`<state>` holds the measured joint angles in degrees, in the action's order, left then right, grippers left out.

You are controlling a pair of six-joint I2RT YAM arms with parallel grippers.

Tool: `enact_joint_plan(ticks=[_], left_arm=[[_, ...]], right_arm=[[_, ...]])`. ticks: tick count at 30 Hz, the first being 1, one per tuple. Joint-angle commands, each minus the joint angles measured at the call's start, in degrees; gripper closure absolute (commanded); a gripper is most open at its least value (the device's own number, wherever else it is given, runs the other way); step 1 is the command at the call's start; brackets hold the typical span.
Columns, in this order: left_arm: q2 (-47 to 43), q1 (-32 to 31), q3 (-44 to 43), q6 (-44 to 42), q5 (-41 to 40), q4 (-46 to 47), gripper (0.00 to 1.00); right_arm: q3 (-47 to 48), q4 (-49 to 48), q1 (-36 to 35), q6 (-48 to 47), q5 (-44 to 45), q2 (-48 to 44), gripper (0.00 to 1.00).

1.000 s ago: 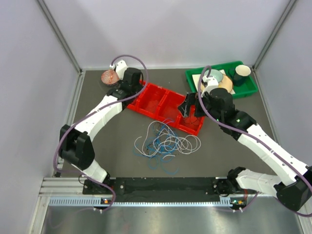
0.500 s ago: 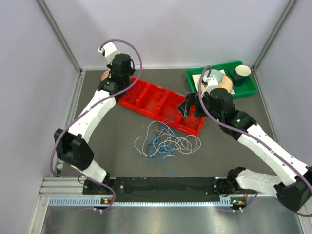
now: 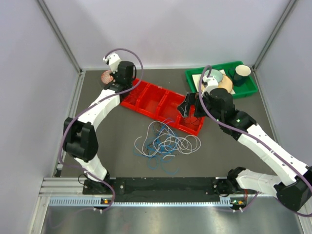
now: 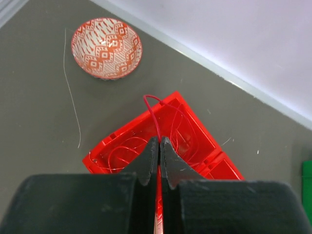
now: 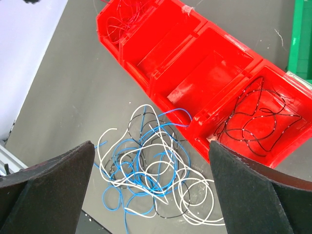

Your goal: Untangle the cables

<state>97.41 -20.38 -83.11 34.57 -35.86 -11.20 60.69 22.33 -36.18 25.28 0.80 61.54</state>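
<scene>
A tangle of white, blue and black cables lies on the dark table in front of the red tray; it also shows in the right wrist view. My left gripper is shut on a red cable above the tray's left compartment, which holds more red cables. The right compartment holds black cables. My right gripper is open and empty, high over the tray's right end and the tangle.
A red patterned bowl sits at the back left, with a thin white wire beside it. A green tray with a cup and dishes stands at the back right. Grey walls enclose the table.
My left arm swung back toward the far left corner and then returned over the tray's left end. The right arm and the tangle have not moved.
</scene>
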Motion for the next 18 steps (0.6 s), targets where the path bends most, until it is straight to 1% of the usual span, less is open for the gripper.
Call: enact_joint_plan(ticks=[1,12,18], left_arm=[[1.82,0.43,0.14,1.47,0.17,2.15,1.00],[11.05,1.40,-2.58,1.82,0.61,1.80,1.00],[14.74,2.10,-2.67,2.35,3.16,1.01,1.00]], right_arm=[[0.40,-1.76,0.50,0.47,-0.36,-0.19,0.01],[-0.57,-1.67,0.50,1.00,-0.45,-1.07,0.01],[-1.36,-1.67,0.50,1.44,-0.45,-1.68,0.01]])
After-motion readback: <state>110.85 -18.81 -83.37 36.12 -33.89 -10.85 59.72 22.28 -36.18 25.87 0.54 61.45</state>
